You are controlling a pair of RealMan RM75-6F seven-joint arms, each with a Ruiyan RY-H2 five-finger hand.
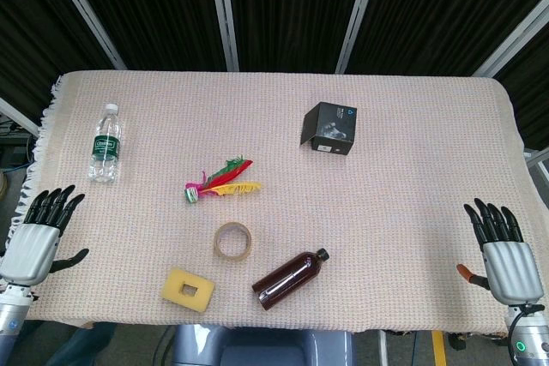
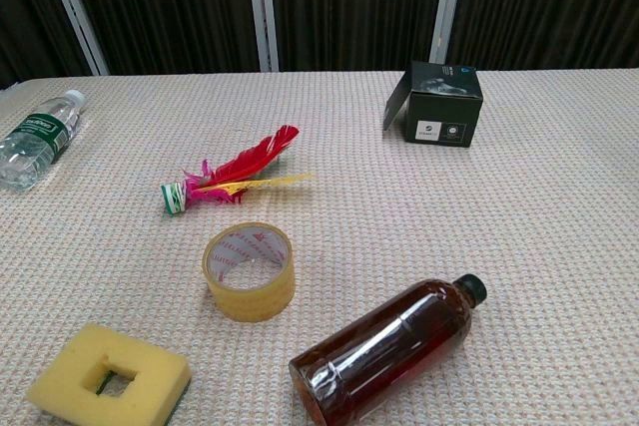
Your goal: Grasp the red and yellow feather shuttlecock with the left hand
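Observation:
The feather shuttlecock [image 1: 221, 182] lies on its side near the middle of the cloth-covered table, red and yellow feathers pointing right and its green and white base to the left; the chest view shows the shuttlecock [image 2: 235, 175] too. My left hand [image 1: 41, 233] hovers at the table's front left corner, fingers spread, holding nothing, well to the left of the shuttlecock. At the front right corner my right hand [image 1: 502, 250] is likewise open and empty. Neither hand appears in the chest view.
A clear water bottle [image 1: 105, 143] lies at the left. A tape roll [image 1: 232, 240], a yellow sponge [image 1: 189, 288] and a brown bottle [image 1: 289, 277] lie in front of the shuttlecock. A black box [image 1: 330, 128] stands at the back right.

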